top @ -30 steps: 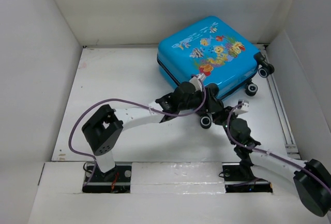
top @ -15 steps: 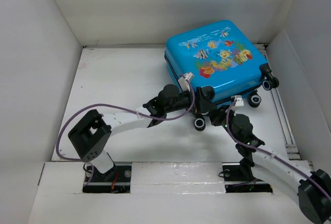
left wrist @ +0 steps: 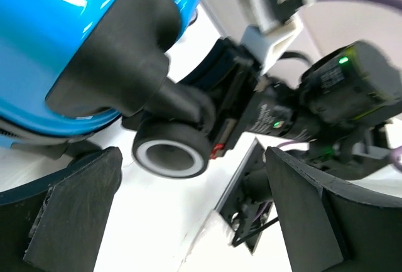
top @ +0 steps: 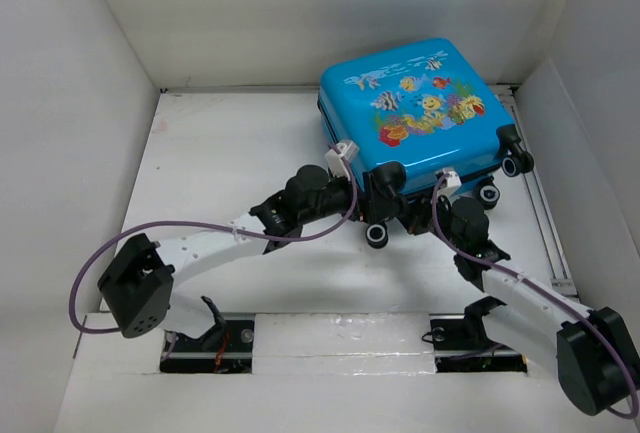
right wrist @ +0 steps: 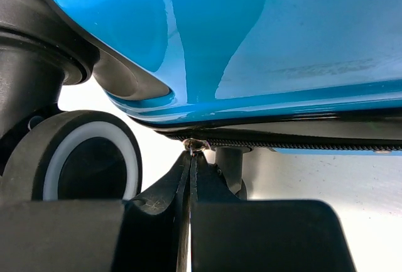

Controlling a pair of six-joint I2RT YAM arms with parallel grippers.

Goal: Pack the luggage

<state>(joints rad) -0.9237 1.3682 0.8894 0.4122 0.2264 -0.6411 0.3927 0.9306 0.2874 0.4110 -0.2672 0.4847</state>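
Observation:
The luggage (top: pixel 420 113), a closed bright blue hard-shell suitcase with cartoon fish on top, lies flat at the back right. My left gripper (top: pixel 385 198) is open at its near corner, its fingers (left wrist: pixel 63 215) either side of a black-and-white wheel (left wrist: pixel 171 151) without touching it. My right gripper (top: pixel 425 215) is shut on the metal zipper pull (right wrist: pixel 196 145) at the suitcase's near seam, just under the blue shell (right wrist: pixel 251 39). Another wheel (right wrist: pixel 81 159) sits to the left of the right fingers.
White walls enclose the table (top: pixel 230 153) on the left, back and right. Two more wheels (top: pixel 505 165) stick out at the suitcase's right side, close to the right wall. The right gripper's body (left wrist: pixel 326 102) shows in the left wrist view.
The suitcase has slid right and turned a little. Both grippers moved; the left arm has shifted to the left along the near corner.

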